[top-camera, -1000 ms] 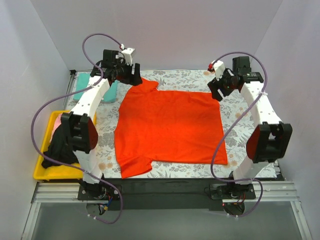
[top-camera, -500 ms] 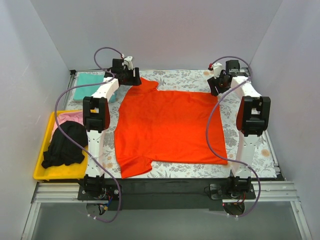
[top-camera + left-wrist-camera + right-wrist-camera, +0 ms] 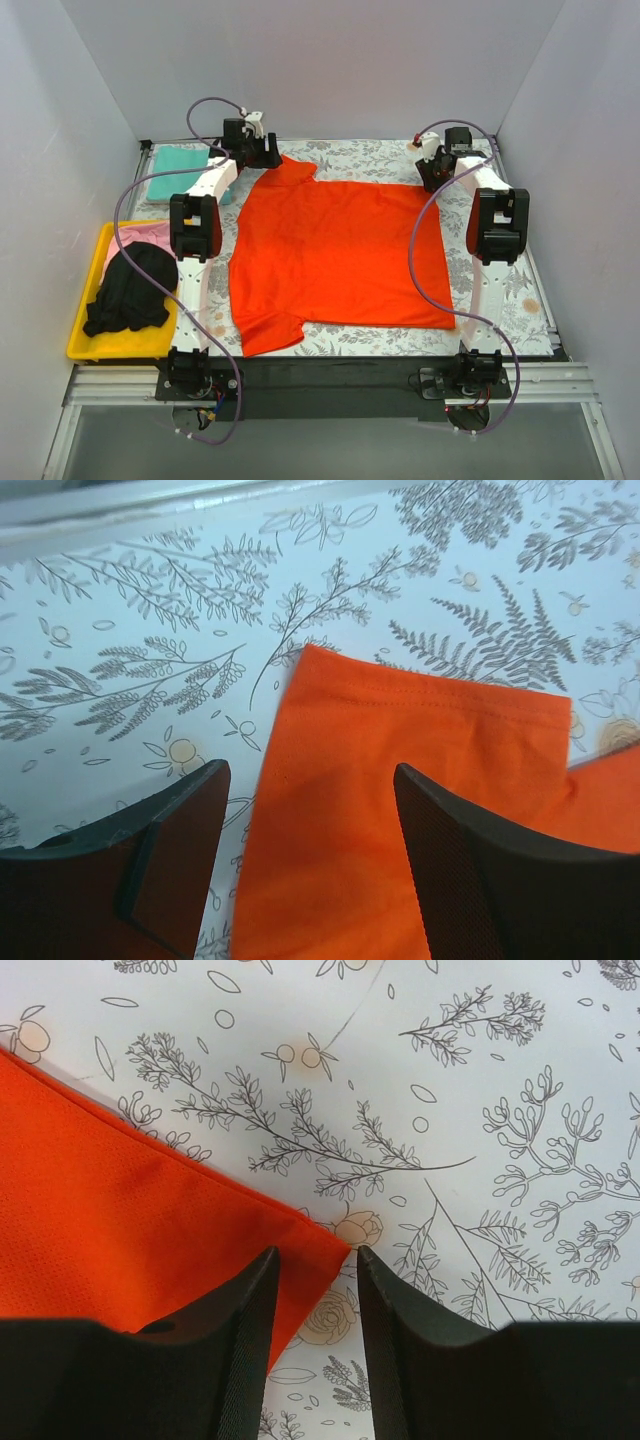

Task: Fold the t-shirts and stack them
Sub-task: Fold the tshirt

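A bright orange-red t-shirt point(image 3: 335, 255) lies spread flat on the floral cloth point(image 3: 370, 155). My left gripper point(image 3: 262, 158) is open at its far left sleeve; in the left wrist view the gripper point(image 3: 310, 780) straddles the sleeve point(image 3: 400, 750). My right gripper point(image 3: 432, 172) is open at the shirt's far right corner; in the right wrist view the gripper point(image 3: 315, 1260) has the corner point(image 3: 300, 1250) between its fingers. A teal shirt point(image 3: 185, 170) lies folded at the far left. A black shirt point(image 3: 130, 290) and a pink shirt point(image 3: 140, 235) lie in the yellow tray point(image 3: 85, 345).
The yellow tray sits at the left near edge. White walls enclose the table on three sides. The table's back rail point(image 3: 150, 500) runs just beyond the left gripper.
Both arms have stretched out toward the far edge and come down. The left gripper now sits at the sleeve and the right at the far right corner.
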### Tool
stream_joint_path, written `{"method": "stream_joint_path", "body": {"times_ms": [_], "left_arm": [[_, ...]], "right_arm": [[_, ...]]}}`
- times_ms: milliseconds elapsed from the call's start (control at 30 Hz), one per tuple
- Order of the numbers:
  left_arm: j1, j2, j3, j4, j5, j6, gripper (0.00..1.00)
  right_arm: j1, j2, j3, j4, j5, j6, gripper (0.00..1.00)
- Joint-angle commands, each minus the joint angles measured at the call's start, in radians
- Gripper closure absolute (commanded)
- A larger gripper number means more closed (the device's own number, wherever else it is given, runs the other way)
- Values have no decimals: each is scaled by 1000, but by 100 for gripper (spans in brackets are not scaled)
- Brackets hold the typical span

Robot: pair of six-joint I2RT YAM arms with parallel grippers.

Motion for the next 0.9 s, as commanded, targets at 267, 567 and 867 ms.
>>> {"method": "stream_joint_path", "body": {"times_ms": [267, 567, 867], "left_arm": [[0, 122, 123, 1, -29, -16, 34], [-40, 164, 140, -59, -89, 71, 50], [-81, 199, 153, -80, -189, 168, 61]], "right_arm": [[2, 46, 22, 27, -11, -20, 75], [2, 51, 30, 10, -25, -34, 91], [2, 59, 47, -16, -40, -45, 97]]}}
